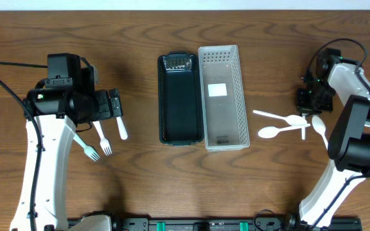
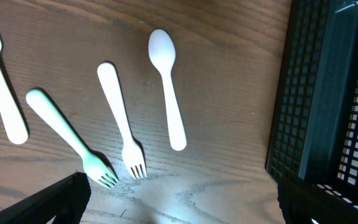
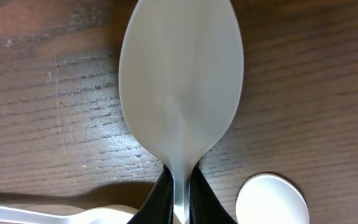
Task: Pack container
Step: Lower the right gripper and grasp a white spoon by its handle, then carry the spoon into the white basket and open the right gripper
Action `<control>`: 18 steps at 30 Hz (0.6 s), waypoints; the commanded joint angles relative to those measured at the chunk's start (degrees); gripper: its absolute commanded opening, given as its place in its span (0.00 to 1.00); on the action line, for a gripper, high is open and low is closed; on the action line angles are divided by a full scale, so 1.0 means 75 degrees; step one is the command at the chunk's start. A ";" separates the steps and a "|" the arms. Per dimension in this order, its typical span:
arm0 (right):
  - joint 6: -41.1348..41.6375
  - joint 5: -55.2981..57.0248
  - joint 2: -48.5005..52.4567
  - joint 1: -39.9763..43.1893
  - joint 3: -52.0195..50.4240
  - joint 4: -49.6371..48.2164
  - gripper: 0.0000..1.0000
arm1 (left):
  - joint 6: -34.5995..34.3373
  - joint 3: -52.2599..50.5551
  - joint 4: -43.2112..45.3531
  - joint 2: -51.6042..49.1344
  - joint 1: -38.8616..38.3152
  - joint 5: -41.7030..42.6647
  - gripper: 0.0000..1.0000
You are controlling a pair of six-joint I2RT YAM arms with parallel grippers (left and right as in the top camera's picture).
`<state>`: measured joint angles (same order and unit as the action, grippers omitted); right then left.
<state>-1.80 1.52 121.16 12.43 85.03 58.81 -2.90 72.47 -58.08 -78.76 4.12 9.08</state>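
A black basket (image 1: 180, 122) and a white basket (image 1: 233, 138) stand side by side mid-table. My left gripper (image 2: 185, 208) is open and empty; in the overhead view (image 1: 115, 106) it hovers over the left cutlery. There lie a white spoon (image 2: 166, 87), a white fork (image 2: 123, 127), a mint fork (image 2: 67, 134) and another white fork (image 2: 2, 93). My right gripper (image 3: 179, 190) is shut on the neck of a white spoon (image 3: 179, 81) just above the wood; in the overhead view (image 1: 313, 99) it is at the right.
More white spoons lie on the table right of the white basket (image 1: 281, 117), (image 1: 275, 132), (image 1: 318, 128). One spoon bowl (image 3: 271, 199) sits close beside my right fingers. The black basket's wall (image 2: 328, 93) is at the right of the left wrist view.
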 commanded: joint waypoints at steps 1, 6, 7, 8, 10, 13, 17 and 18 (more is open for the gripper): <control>0.0248 0.0146 0.0128 -0.0017 0.0831 0.0326 0.01 | 0.0102 0.0198 -0.0017 -0.0009 0.0035 0.0050 0.98; 0.0329 0.0286 -0.0012 -0.0041 0.2500 0.1201 0.01 | 0.0102 0.0198 -0.0017 -0.0009 0.0035 0.0050 0.98; 0.0332 0.0283 -0.0070 -0.0067 0.2876 0.1341 0.01 | 0.0102 0.0198 -0.0020 -0.0009 0.0035 0.0050 0.98; 0.0335 0.0280 -0.0117 -0.0105 0.3188 0.1457 0.01 | 0.0102 0.0198 -0.0020 -0.0009 0.0035 0.0050 0.98; 0.0350 0.0265 -0.0242 -0.0236 0.3850 0.1740 0.01 | 0.0099 0.0198 -0.0020 -0.0009 0.0035 0.0050 0.98; 0.0134 -0.0242 -0.0405 -0.0606 0.4628 0.2168 0.01 | 0.0099 0.0195 -0.0017 -0.0009 0.0035 0.0050 0.98; -0.1128 -0.1192 -0.0527 -0.1577 0.5272 0.2649 0.01 | 0.0099 0.0195 -0.0020 -0.0009 0.0035 0.0050 0.98; -0.1204 -0.1198 -0.0539 -0.1894 0.5359 0.2693 0.01 | 0.0099 0.0192 -0.0020 -0.0009 0.0035 0.0050 0.98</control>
<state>-4.75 -2.07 118.87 4.40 122.85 77.93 -2.90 72.47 -58.11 -78.76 4.12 9.06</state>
